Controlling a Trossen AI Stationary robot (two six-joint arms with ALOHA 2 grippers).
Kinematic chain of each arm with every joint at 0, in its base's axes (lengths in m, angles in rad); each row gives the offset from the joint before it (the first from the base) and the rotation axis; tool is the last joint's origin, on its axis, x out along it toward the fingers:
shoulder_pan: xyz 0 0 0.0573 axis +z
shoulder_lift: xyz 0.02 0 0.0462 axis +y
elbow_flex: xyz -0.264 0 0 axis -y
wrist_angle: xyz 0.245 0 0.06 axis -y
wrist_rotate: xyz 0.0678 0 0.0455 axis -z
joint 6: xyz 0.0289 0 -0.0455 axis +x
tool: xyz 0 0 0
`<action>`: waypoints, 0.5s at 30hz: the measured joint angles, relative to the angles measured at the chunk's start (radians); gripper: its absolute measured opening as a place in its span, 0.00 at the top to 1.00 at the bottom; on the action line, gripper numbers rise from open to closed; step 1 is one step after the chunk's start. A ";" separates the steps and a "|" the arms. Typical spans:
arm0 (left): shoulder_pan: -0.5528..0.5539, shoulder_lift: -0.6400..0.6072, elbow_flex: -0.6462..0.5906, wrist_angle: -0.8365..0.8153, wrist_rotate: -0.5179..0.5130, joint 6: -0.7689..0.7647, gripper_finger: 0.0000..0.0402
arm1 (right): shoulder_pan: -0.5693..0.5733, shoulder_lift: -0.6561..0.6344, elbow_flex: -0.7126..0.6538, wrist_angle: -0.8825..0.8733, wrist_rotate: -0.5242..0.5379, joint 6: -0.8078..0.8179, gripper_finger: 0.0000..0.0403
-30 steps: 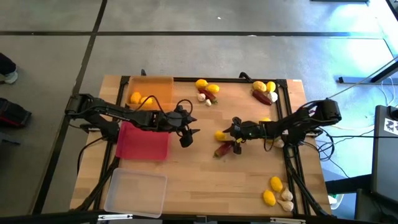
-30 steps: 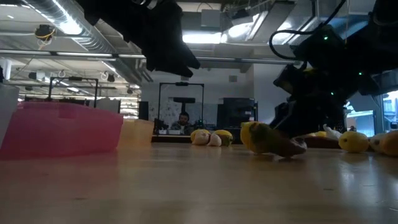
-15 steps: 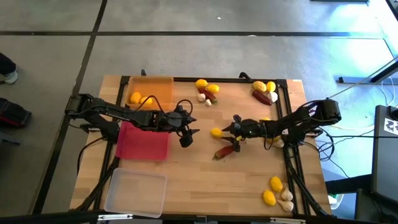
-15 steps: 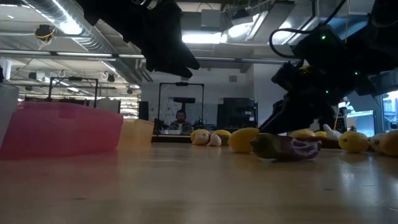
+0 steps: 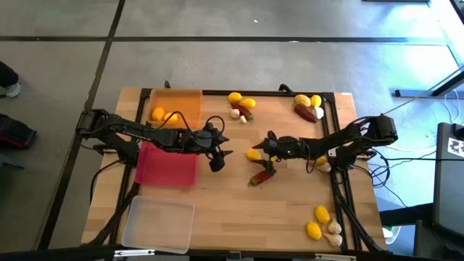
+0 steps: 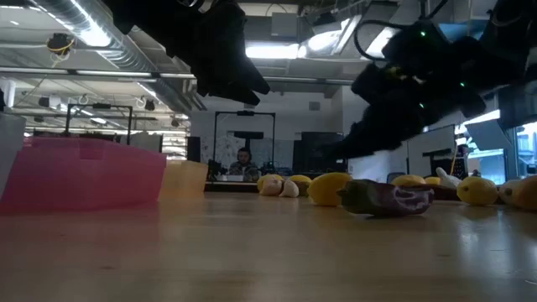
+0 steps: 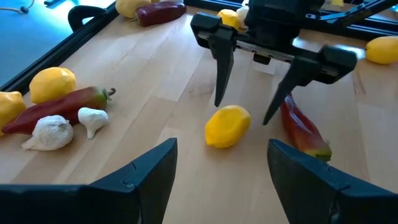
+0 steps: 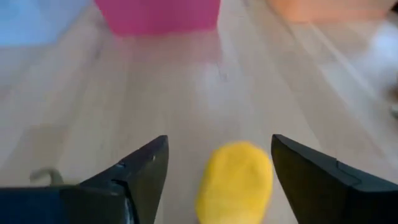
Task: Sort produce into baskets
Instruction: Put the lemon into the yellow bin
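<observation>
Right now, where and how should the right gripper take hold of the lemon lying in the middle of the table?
Grip the lemon across its narrower middle, coming straight down from above. It lies free on the bare wood, apart from the red pepper, and the right gripper hangs open with one finger on either side, so a plain descent and close looks enough.

Pale, light-brown wooden worktop [image 5: 232, 203] with a black frame. Translucent orange plastic basket [image 5: 176, 104] holds yellow fruits; red-pink plastic basket [image 5: 168, 164]; clear whitish plastic basket [image 5: 158, 225]. Yellow lemon-like fruit [image 5: 254, 154] lies by a dark red chilli-like pepper [image 5: 261, 175] with a greenish end. White garlic bulb [image 7: 48, 132]. Both arms are black.
</observation>
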 joint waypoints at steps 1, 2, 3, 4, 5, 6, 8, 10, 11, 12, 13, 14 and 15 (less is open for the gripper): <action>0.000 0.000 0.000 0.000 0.000 0.000 0.39 | 0.000 0.001 0.013 -0.016 0.016 0.000 0.29; 0.000 0.000 0.000 0.000 0.000 0.000 0.39 | 0.001 0.007 0.025 -0.031 0.036 -0.001 0.29; 0.000 0.000 0.000 0.000 0.000 0.000 0.39 | 0.001 0.016 0.035 -0.047 0.051 -0.001 0.29; 0.000 0.000 0.000 0.000 0.000 0.000 0.39 | 0.001 0.027 0.042 -0.061 0.058 0.000 0.29; 0.000 0.000 0.000 0.000 0.000 0.000 0.39 | 0.000 0.041 0.050 -0.076 0.058 0.000 0.29; 0.000 0.000 0.000 0.000 0.000 0.000 0.39 | 0.001 0.053 0.056 -0.085 0.052 0.001 0.29; 0.000 0.000 0.000 0.000 0.000 0.000 0.39 | 0.001 0.074 0.062 -0.098 0.030 0.019 0.30; 0.000 0.000 0.000 -0.001 0.000 0.000 0.39 | 0.001 0.087 0.062 -0.110 0.025 0.036 0.30; 0.000 0.000 0.000 -0.001 0.000 0.000 0.39 | 0.001 0.088 0.062 -0.123 0.031 0.041 0.30; 0.000 0.000 0.000 -0.001 0.000 0.000 0.39 | 0.001 0.087 0.061 -0.134 0.049 0.052 0.30; 0.000 0.000 0.000 0.000 -0.001 -0.003 0.39 | 0.001 0.087 0.061 -0.141 0.060 0.058 0.30; 0.000 0.000 0.000 0.000 -0.001 -0.011 0.39 | 0.000 0.087 0.062 -0.153 0.066 0.062 0.30; 0.000 0.000 0.000 0.000 -0.001 -0.018 0.39 | 0.000 0.087 0.062 -0.168 0.068 0.065 0.30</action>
